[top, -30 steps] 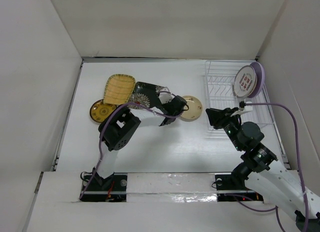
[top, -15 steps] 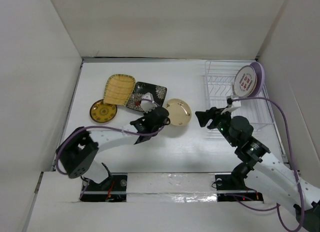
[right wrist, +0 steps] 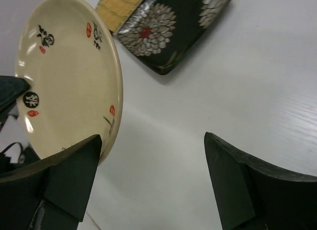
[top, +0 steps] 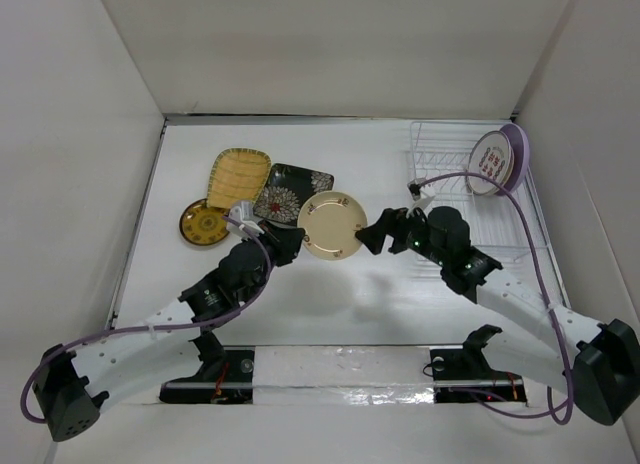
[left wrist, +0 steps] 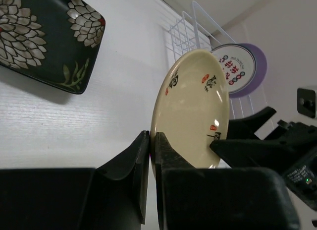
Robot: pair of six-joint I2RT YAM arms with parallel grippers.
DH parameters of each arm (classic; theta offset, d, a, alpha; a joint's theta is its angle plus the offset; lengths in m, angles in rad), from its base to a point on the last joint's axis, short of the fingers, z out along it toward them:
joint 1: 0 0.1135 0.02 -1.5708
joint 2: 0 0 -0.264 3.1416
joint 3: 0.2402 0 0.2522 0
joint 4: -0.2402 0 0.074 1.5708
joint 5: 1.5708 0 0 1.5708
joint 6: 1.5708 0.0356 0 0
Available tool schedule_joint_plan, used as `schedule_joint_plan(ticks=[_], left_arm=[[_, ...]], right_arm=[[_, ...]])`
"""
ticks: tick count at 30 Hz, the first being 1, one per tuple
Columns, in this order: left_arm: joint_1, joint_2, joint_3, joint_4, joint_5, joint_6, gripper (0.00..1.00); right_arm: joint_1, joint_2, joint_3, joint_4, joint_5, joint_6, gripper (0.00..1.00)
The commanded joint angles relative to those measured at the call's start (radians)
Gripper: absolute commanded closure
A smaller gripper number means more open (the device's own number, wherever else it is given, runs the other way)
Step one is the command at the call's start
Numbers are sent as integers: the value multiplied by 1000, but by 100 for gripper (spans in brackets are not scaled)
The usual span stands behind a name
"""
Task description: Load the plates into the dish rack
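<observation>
Pinching the cream plate by its rim, the left gripper's jaws hold it face up and tilted over the tabletop, between the black flowered plate and the dish rack. The right gripper faces it, jaws spread wide, one finger right at the plate's edge. In the rack's far corner stand the red-flowered plate and the lavender plate.

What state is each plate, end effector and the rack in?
Cream plate: face up and tilted, lifted.
Left end effector: shut on cream plate.
Right end effector: open at its rim.
Dish rack: holds two upright plates.
Black plate: lying flat.
Yellow plate: lying flat.
Brown-gold plate: lying flat.
</observation>
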Motion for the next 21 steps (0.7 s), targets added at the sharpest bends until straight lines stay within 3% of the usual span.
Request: schedule_joint_plan(ticks=[1,5,6,7,8,12,14,15,18,19,21], left_arm=[[9,-60,-12,57,91,59,100],[21,-83,-6,53,142,91,100],[21,-85,-5,56,160,100,100],[21,-90,-6,62,169,105,100],[21,-99,-8,73,180,114,100],[31,-105,6,57,186,145,100],[31,-82,32,25,183,182,90],[31,-73,41,18,174,199,68],[31,-44,84,-19,130,274,39],[31,-42,89,-24,113,291,36],[31,-56,63,8,53,326,32]], right_arm=[[9,29,72,158,-159,35,11],[20,75,93,195,-176,66,16],[20,95,98,195,-173,71,24],[29,102,103,195,-170,74,33],[29,115,107,198,-159,83,53],[38,109,113,214,-123,107,100],[38,80,125,191,-65,110,100],[23,69,147,174,-37,101,100],[-46,21,204,58,80,52,100],[-66,14,249,21,118,34,100],[-101,7,299,-85,352,-47,100]])
